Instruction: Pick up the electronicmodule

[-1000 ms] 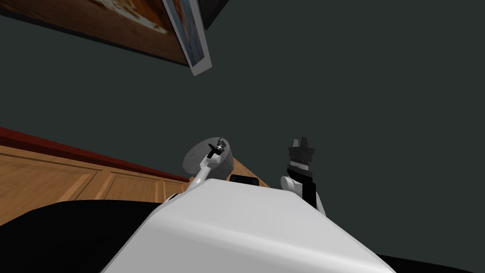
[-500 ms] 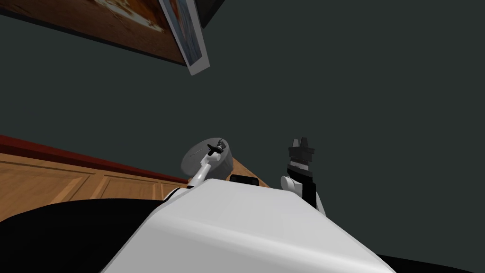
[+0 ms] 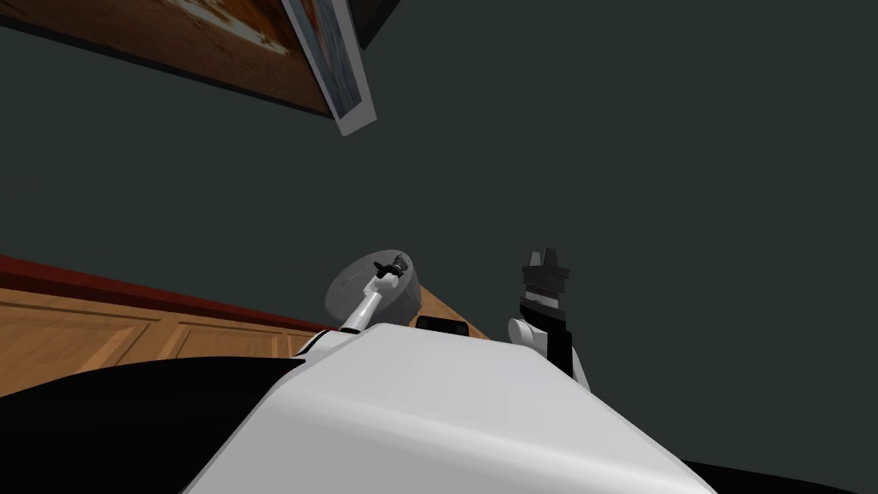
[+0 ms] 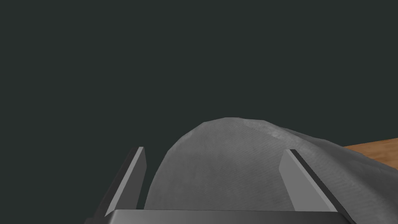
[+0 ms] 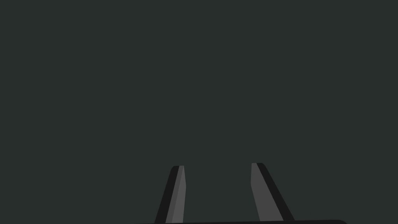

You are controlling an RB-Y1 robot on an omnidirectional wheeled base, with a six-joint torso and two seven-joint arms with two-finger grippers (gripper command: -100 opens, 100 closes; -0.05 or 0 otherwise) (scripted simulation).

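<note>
**Stool.** A grey, round, drum-shaped stool with a matt, finely ribbed surface. It stands on the top of a light brown wooden cabinet that has a panelled front and a dark red strip along its top edge. The stool sits at the end corner of that top. A bare wedge of wood shows just beside it.

**Left arm.** The left gripper is at the stool, and in the head view it lies over the stool's round face. In the left wrist view its two light grey fingers are spread wide, released rather than clenched. The stool's rounded bulk rises between them from the gripper's dark body. One finger overlaps the stool's flank, and the other stands just beside its edge. Whether either blade touches the stool cannot be told. A strip of the cabinet's wooden top shows past the stool on one side.

**Right arm.** The right gripper is held up well apart from the stool, off the cabinet's end and in front of a plain dark grey-green wall. Its blades stand apart with nothing between them, so it is released.

**Surroundings.** A framed picture with a pale border hangs on the wall above the cabinet. A black area lies below the cabinet's front.
</note>
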